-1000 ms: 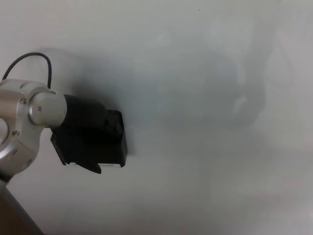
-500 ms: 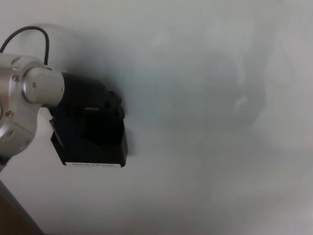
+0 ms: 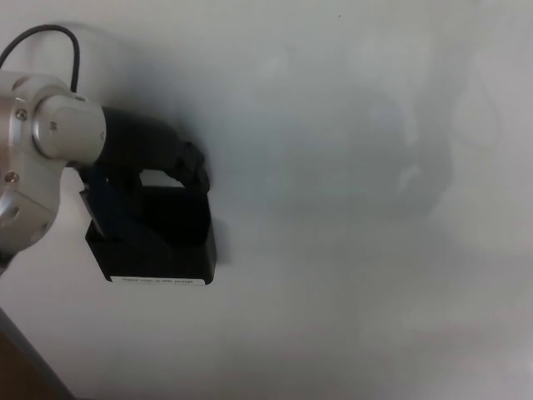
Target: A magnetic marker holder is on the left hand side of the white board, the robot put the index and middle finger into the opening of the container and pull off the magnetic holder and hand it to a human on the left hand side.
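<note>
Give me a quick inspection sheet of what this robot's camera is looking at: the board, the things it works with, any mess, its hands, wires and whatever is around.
Surface: whiteboard, pale and bare, with faint smudges and soft reflections.
Job's things: black magnetic holder sits against the board at lower left, a pale label strip along its bottom edge.
Clutter: nothing seen.
Hands: left hand is at the holder's top, its dark fingers curling down at the opening; grip cannot be judged. Right hand not in view.
Cables: one thin black cable loops above the silver wrist.
Surroundings: a dark strip at the bottom left corner; no person seen.

Soft, dim, slightly blurred light; diffuse grey shadows and faint reflections across the whiteboard [image 3: 350, 275].
</note>
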Robot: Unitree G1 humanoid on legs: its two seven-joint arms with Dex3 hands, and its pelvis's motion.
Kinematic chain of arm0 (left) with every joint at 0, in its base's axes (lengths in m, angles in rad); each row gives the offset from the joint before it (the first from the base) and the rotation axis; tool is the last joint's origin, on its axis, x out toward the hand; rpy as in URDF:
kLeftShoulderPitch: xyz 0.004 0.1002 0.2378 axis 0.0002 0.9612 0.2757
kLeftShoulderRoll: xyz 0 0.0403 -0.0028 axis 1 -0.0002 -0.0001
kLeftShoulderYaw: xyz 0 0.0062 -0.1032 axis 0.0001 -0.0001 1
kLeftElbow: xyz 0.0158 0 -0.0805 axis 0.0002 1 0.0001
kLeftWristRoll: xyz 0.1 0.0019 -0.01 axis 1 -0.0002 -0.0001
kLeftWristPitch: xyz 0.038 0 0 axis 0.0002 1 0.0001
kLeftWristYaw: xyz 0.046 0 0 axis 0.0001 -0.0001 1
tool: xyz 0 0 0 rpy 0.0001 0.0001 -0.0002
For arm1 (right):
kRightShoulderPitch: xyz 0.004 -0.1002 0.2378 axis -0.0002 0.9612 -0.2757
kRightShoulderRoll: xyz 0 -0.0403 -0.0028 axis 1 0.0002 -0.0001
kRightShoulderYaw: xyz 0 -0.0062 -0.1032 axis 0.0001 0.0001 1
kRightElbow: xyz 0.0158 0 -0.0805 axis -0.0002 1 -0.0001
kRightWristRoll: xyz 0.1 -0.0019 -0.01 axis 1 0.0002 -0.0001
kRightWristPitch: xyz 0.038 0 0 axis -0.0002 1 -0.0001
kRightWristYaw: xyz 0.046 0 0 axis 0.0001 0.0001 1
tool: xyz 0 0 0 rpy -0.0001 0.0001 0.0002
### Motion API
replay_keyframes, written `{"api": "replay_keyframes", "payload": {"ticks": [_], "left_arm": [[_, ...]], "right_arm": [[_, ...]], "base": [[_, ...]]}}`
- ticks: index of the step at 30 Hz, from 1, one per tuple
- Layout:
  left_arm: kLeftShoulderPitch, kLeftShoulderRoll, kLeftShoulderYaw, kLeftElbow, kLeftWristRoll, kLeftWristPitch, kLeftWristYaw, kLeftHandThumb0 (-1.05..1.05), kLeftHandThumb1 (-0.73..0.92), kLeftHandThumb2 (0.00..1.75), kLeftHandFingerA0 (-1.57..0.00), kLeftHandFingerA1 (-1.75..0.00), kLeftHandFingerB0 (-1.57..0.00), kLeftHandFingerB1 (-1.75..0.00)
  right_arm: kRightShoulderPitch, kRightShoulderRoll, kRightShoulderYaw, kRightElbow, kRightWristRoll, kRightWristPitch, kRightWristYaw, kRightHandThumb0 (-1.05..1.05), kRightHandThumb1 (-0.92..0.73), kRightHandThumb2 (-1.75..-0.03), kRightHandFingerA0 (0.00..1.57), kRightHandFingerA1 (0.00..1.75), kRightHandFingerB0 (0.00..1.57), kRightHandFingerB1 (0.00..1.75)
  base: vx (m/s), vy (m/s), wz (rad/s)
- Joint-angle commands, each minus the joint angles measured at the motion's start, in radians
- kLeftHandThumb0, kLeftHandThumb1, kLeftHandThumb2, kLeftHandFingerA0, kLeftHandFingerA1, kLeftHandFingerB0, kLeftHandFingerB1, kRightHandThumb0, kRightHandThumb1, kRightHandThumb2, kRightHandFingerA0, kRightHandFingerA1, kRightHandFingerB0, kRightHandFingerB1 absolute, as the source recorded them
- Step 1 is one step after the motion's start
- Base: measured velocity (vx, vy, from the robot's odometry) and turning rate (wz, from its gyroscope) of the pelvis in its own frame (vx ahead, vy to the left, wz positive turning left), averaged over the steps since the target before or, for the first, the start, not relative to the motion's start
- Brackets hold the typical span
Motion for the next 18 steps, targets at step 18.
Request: {"api": "replay_keyframes", "payload": {"ticks": [18], "left_arm": [[0.156, 0.060, -0.015, 0.019, -0.020, -0.062, -0.024, -0.84, 0.52, 0.93, -0.03, -0.22, -0.10, -0.28]], "right_arm": [[-0.002, -0.015, 0.001, -0.004, -0.007, 0.014, -0.008, -0.37, -0.63, -0.57, 0.86, 0.59, 0.62, 0.47]], "base": [[0.00, 0.000, 0.00]]}}
